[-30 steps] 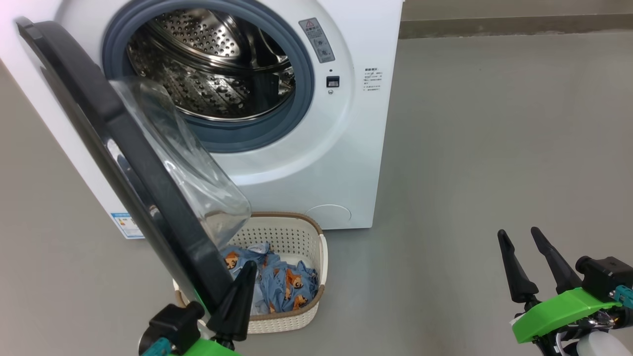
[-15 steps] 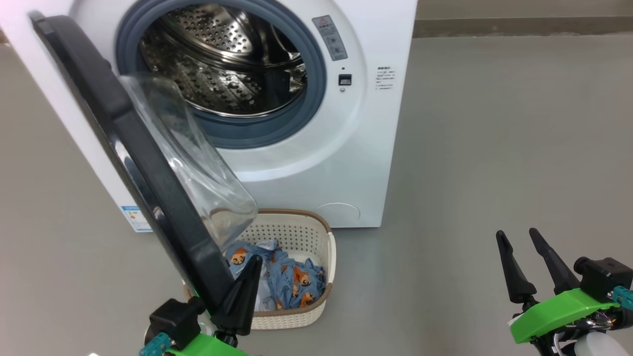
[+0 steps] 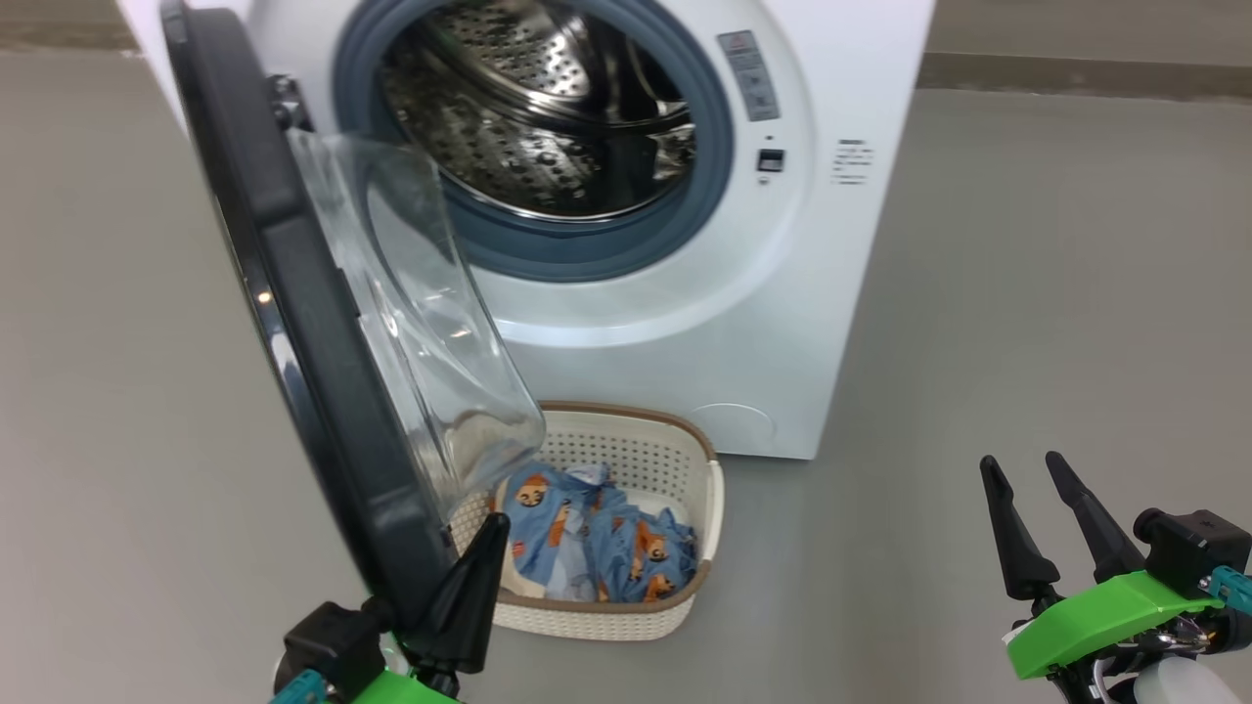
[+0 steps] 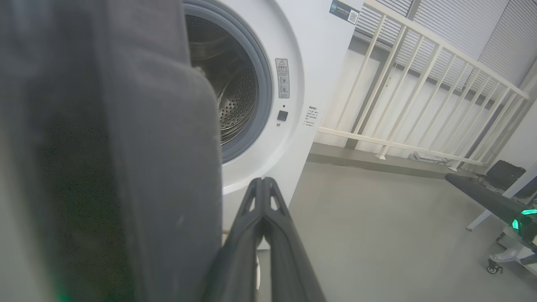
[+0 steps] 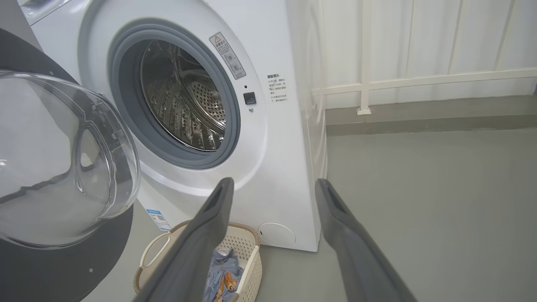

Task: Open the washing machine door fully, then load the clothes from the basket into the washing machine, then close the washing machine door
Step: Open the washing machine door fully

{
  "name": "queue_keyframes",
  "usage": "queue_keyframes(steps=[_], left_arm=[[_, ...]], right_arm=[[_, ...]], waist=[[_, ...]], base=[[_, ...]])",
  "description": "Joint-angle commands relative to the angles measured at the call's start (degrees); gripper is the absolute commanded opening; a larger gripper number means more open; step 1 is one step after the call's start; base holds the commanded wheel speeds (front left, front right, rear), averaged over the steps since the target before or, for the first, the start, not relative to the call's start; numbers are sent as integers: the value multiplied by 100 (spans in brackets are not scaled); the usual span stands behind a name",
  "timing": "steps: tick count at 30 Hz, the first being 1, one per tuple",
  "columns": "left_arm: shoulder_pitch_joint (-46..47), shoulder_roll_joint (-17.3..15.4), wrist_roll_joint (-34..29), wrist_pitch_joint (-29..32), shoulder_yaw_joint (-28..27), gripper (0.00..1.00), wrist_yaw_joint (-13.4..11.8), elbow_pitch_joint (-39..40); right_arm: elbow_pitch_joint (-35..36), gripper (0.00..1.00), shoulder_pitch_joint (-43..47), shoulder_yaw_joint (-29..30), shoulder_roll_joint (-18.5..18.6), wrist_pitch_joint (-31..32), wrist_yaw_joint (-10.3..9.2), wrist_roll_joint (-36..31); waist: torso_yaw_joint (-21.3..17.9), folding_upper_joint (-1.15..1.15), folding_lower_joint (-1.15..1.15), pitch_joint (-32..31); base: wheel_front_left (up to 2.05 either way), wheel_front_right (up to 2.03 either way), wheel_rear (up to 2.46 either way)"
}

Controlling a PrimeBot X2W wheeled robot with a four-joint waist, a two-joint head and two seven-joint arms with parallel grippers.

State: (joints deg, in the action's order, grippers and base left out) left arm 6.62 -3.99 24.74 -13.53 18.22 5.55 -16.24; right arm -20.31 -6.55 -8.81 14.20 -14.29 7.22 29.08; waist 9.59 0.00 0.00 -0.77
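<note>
The washing machine door (image 3: 323, 411) stands wider open than a second ago, its lower edge just left of the left gripper (image 3: 497, 523), whose fingers are pressed together. Beyond it, the clothes (image 3: 597, 538) lie in the basket (image 3: 597, 616). The right gripper (image 3: 1022, 462) hangs spread and empty.

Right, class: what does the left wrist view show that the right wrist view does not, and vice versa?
Left wrist view, not the right: the left gripper, shut, and a dark sticker. Right wrist view, not the left: the basket, the clothes, a small blue label. Both: the washing machine, its drum, the washing machine door, a white railing.
</note>
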Motion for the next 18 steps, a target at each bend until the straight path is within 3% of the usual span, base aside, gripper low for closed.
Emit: queue_keyframes(steps=[1,18], left_arm=[[160,-225,66,-7,-406,0,-136,127],[129,-564,168,122,-677,0,-365,237]], right_arm=[[108,100,-111,-75,72,-71,26,67],[74,100,-103,-70,26,-71,26,70]], waist=[[147,0,0,-6],[900,0,0,24]], base=[[0,0,0],[0,0,0]])
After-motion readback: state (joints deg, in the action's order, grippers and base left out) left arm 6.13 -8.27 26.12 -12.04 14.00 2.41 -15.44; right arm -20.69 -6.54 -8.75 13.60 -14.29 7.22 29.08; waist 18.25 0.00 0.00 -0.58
